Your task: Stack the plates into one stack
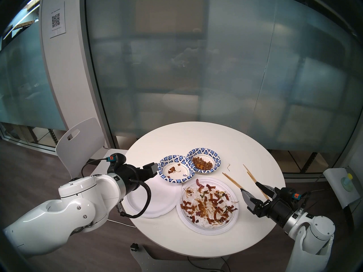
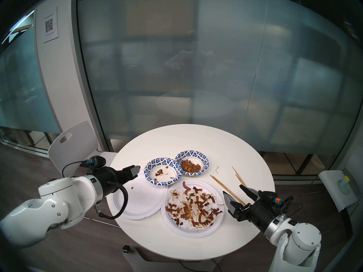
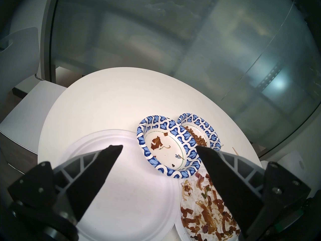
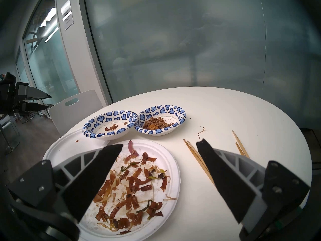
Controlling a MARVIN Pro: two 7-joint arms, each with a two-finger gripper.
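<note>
Four dishes lie close together on the round white table (image 1: 225, 140). An empty white plate (image 1: 159, 201) is at the left. A white plate with brown food scraps (image 1: 208, 222) is at the front middle. A blue-patterned dish with a few scraps (image 1: 167, 177) rests partly on the empty plate's far edge. A second blue-patterned dish with brown crumbs (image 1: 214, 157) touches it on the right. My left gripper (image 1: 154, 168) is open and empty above the empty plate (image 3: 130, 192), just left of the nearer blue dish (image 3: 173, 172). My right gripper (image 1: 249, 186) is open and empty over the table, right of the scrap plate (image 4: 156, 209).
Two pairs of wooden chopsticks (image 1: 232, 180) (image 1: 253, 178) lie at the right, under and beside my right gripper's fingers (image 4: 217, 165). A stray noodle (image 1: 228, 166) lies near them. A white chair (image 1: 82, 140) stands left of the table. A frosted glass wall rises behind.
</note>
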